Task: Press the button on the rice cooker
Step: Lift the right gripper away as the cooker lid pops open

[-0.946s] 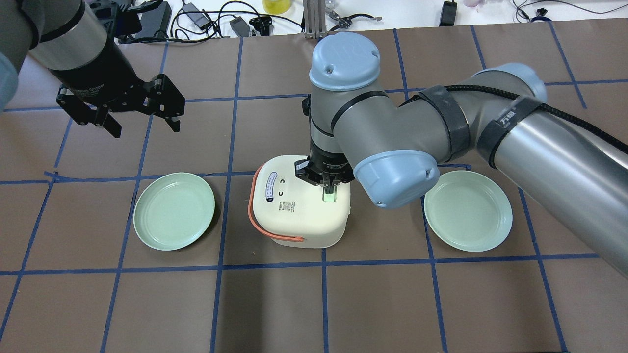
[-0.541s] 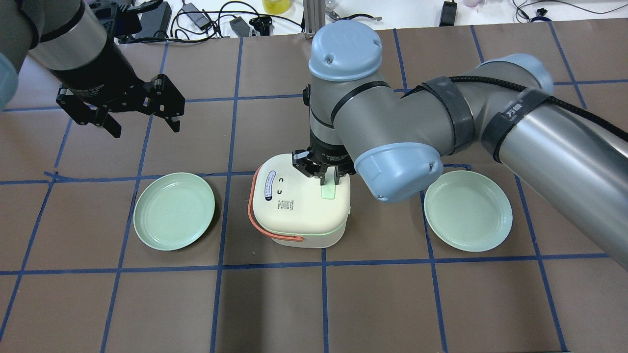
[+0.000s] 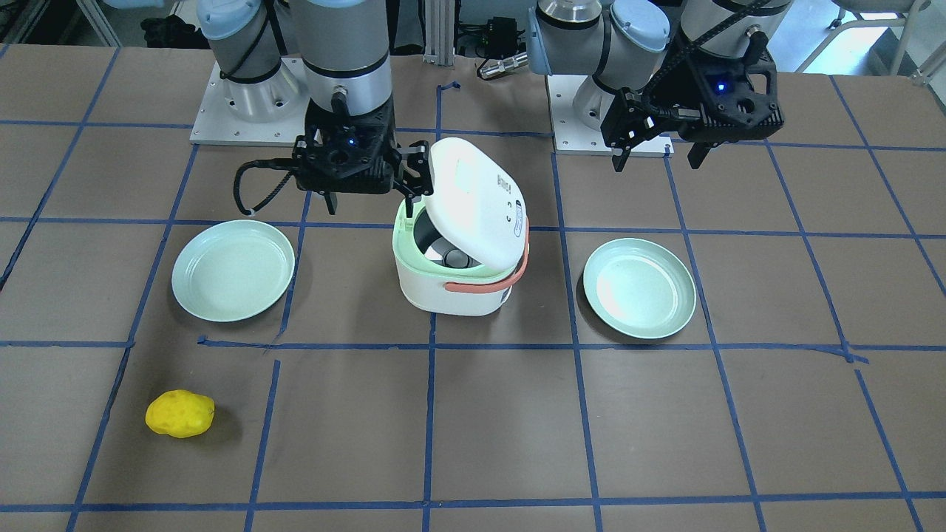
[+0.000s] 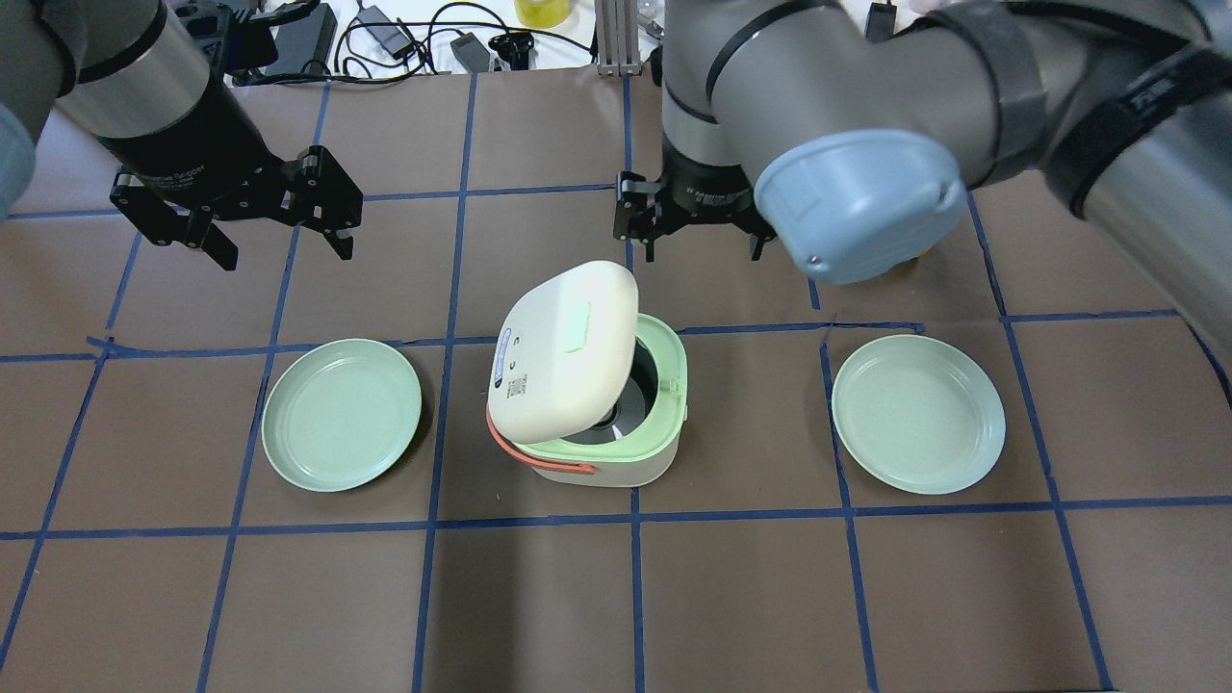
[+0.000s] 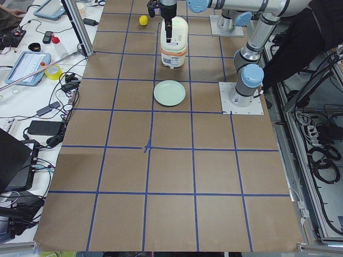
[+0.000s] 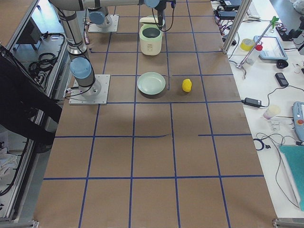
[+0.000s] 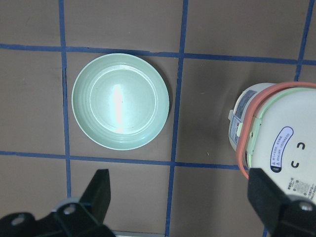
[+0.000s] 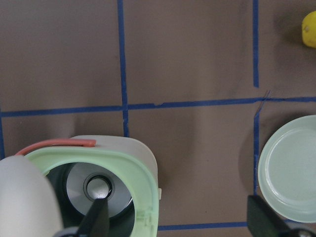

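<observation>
Rice cooker [image 4: 659,467] stands mid-table [image 4: 731,597] between the left plate [image 4: 342,414] and the right plate [image 4: 917,414], well apart from both; its lid [image 4: 549,395] is raised and tilted on its hinge, the interior exposed. The button [image 4: 578,327] sits on the lid's upper face, a small pale pad, faintly outlined. Judgement: hard smooth plastic, a stiff shallow key wanting a short fingertip push, not a grasp; with the lid up, pressure would likely swing the lid rather than work the key, and the light body may skid on the paper. Right gripper [image 4: 701,236] hangs beyond the cooker, apart from it, fingers spread, empty. Left gripper [image 4: 279,226] hovers well off, likewise spread and empty. Surface: flat brown paper, blue tape grid; a yellow lump [image 3: 179,414] lies far off. Approach from above looks unobstructed
</observation>
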Robot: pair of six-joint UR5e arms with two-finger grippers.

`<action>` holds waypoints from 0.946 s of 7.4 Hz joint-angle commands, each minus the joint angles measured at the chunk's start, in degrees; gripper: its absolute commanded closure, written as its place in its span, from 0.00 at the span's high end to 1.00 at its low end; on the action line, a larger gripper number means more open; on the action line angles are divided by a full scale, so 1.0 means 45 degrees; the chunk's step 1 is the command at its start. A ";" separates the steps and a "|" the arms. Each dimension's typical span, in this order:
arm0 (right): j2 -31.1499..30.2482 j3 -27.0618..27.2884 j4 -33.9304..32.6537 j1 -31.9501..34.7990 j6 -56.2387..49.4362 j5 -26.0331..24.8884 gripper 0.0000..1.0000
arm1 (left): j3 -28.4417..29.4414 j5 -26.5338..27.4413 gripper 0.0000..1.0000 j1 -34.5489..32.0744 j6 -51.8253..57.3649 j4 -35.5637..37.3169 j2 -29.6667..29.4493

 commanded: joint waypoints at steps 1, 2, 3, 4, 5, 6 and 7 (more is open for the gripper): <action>-0.0033 -0.1106 0.0591 -0.1276 -0.1366 -0.0073 1.00 | 0.0000 -0.0001 1.00 0.0000 -0.0013 0.0000 0.0000; -0.0110 -0.1284 0.0611 -0.1880 -0.1857 0.0003 1.00 | 0.0000 -0.0001 1.00 0.0000 0.0007 0.0000 0.0000; -0.0246 -0.1382 0.0630 -0.2486 -0.2751 0.0081 1.00 | 0.0000 -0.0001 1.00 0.0000 0.0007 0.0000 0.0000; -0.0325 -0.1383 0.0630 -0.2840 -0.3456 0.0121 1.00 | 0.0000 -0.0001 1.00 0.0000 -0.0013 0.0000 0.0000; -0.0384 -0.1383 0.0630 -0.3017 -0.3579 0.0121 1.00 | 0.0000 -0.0001 1.00 0.0000 0.0007 0.0000 0.0000; -0.0384 -0.1383 0.0650 -0.3038 -0.3581 0.0121 1.00 | 0.0000 -0.0001 1.00 0.0000 -0.0013 0.0000 0.0000; -0.0404 -0.1364 0.0669 -0.3019 -0.3581 0.0121 1.00 | 0.0000 -0.0001 1.00 0.0000 0.0007 0.0000 0.0000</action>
